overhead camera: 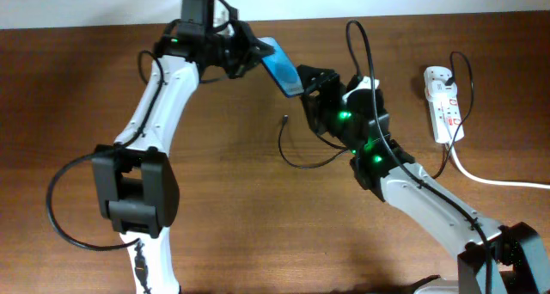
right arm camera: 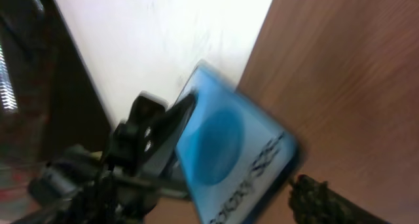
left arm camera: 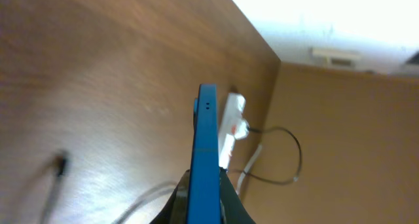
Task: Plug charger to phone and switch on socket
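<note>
The left gripper (overhead camera: 254, 57) is clamped on the phone (overhead camera: 280, 67) at its far end. The right gripper (overhead camera: 308, 81) sits at the phone's near end; its fingers are apart. The charger (overhead camera: 284, 119) tip lies just short of both grippers, and the socket (overhead camera: 444, 105) lies well past the right one.

**Slim rectangular smartphone** (overhead camera: 281, 66): bright blue screen with a blue oval of another shade and small blurred lettering (right wrist view). Its edge (left arm camera: 205, 158) reads blue in the left wrist view.

**Long narrow plastic power strip** (overhead camera: 444, 105): white body with red switches, and a thick white cord (overhead camera: 498, 181).

**Thin curling charger cable** (overhead camera: 292, 162): black throughout.

**Wooden table** (overhead camera: 258, 225): brown, faintly grained.

**Left arm** (overhead camera: 159, 105) and **right arm** (overhead camera: 421, 195): white links with black joints. The right arm carries glowing green lights.
</note>
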